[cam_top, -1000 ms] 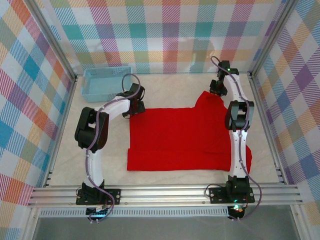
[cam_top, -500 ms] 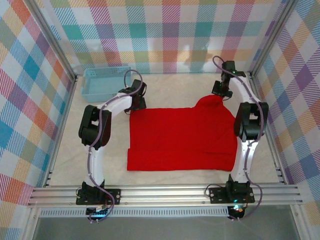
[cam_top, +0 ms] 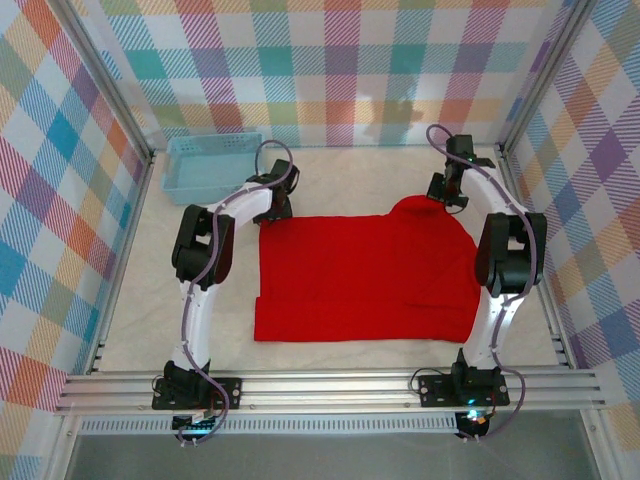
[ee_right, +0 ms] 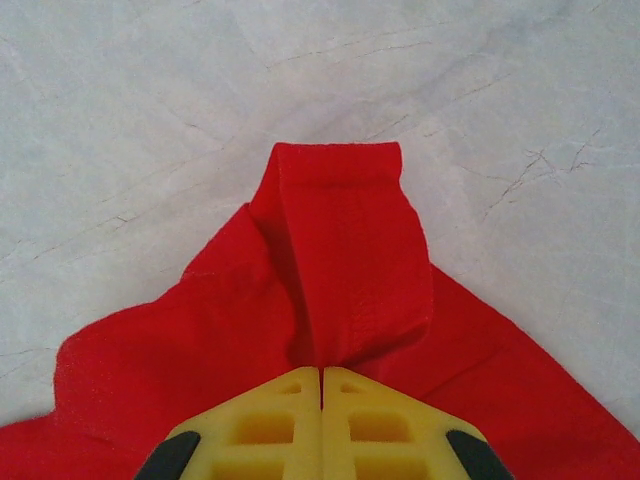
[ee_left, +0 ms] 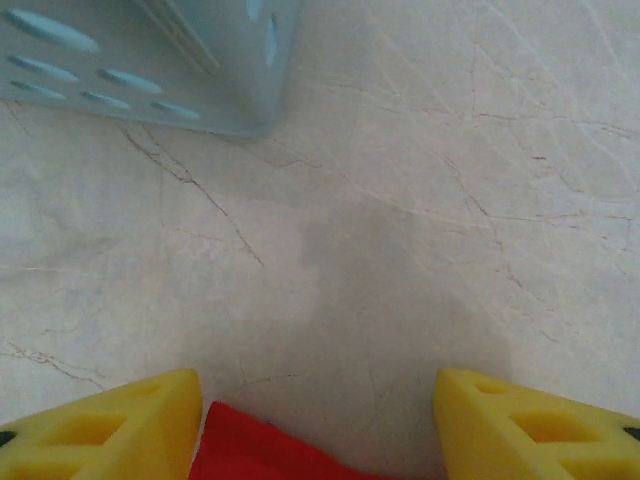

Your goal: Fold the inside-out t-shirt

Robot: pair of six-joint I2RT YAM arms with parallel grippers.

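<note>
Right claw [ee_right: 321,375]: fingers pressed together on a bunched fold of the inside-out t-shirt [ee_right: 340,250]. A hemmed flap sticks out just ahead of the tips. The rest of the shirt spreads flat behind and to the left of this claw.

Left claw [ee_left: 315,388]: fingers apart, gripping nothing. Only a small red corner lies low between them. Ahead is bare table [ee_left: 430,200], and the light-blue plastic basket [ee_left: 150,60] sits ahead-left, clear of the cloth.

Risks, as I judge them:
- The left claw looks barely over the corner. If it closes here it may catch a sliver of cloth or none, and that corner would drop on the lift.
- The right hold is on a rumpled fold. It may be pinching more than one layer, which would drag a crease into the fold.
- If one side is held and the other missed, the shirt would skew.
</note>
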